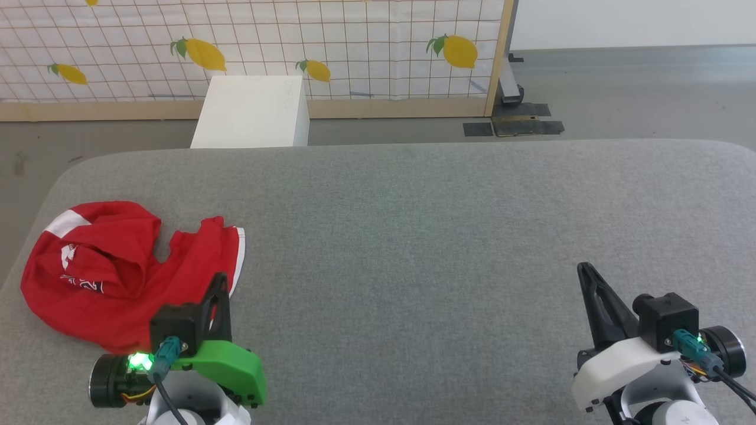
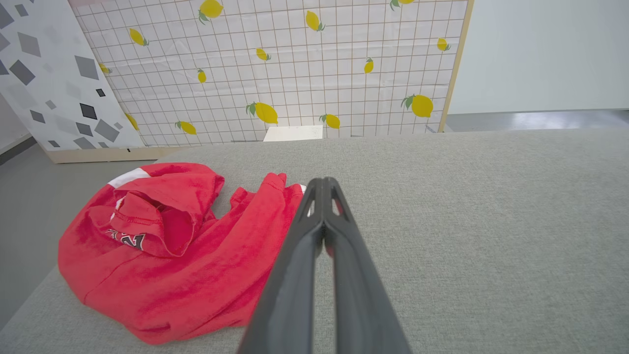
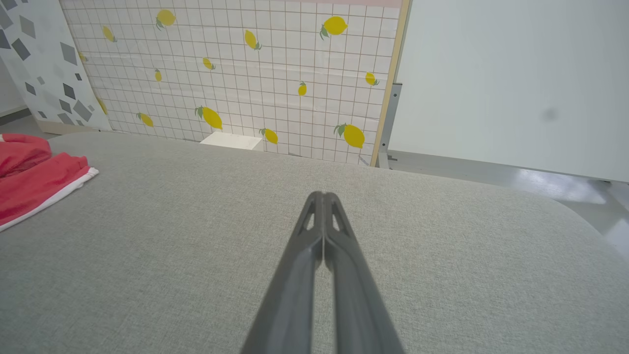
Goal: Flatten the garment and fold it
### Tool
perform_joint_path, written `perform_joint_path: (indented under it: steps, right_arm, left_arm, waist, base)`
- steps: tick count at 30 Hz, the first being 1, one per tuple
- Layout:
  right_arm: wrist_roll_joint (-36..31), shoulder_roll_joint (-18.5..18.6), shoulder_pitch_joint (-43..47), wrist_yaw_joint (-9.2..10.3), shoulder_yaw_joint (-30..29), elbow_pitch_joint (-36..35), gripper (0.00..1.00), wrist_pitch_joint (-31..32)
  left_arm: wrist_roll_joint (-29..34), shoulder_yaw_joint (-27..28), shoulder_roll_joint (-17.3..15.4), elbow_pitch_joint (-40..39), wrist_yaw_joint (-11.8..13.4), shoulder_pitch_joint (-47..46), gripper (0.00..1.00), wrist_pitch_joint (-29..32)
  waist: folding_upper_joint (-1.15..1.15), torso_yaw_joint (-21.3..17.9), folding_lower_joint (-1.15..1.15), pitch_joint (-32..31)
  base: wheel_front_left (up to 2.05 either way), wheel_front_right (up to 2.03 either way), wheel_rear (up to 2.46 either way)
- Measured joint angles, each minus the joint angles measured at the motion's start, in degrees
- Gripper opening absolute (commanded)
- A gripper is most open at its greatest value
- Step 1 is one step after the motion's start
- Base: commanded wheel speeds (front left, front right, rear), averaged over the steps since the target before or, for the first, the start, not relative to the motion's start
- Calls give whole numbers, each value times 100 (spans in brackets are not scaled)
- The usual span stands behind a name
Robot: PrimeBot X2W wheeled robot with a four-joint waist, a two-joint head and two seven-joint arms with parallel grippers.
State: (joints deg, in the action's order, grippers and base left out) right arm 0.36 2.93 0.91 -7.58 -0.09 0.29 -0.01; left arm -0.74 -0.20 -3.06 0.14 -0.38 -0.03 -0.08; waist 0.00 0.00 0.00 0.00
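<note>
While the garment (image 1: 112, 271) lies crumpled just left of and ahead of the left gripper (image 1: 220, 280), both it and the right gripper (image 1: 585, 268), well to the right, are clenched and empty, so flattening seems not yet begun; next, jaws must part to seize a hem.

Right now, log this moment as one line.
garment: crumpled, unfolded, left end of table | left gripper: shut, empty, by garment's edge | right gripper: shut, empty, far from garment
</note>
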Motion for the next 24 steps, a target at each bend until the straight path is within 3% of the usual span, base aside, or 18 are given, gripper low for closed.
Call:
perform_joint_path:
  steps: [23, 24]
  right_arm:
    - [0, 0, 0, 0, 0, 0, 0, 0]
    - [0, 0, 0, 0, 1, 0, 100, 0]
  left_arm:
    - [0, 0, 0, 0, 0, 0, 0, 0]
    - [0, 1, 0, 0, 0, 0, 100, 0]
  waist:
    - [0, 0, 0, 0]
    - [0, 0, 0, 0]
  base:
    - [0, 0, 0]
    - [0, 0, 0]
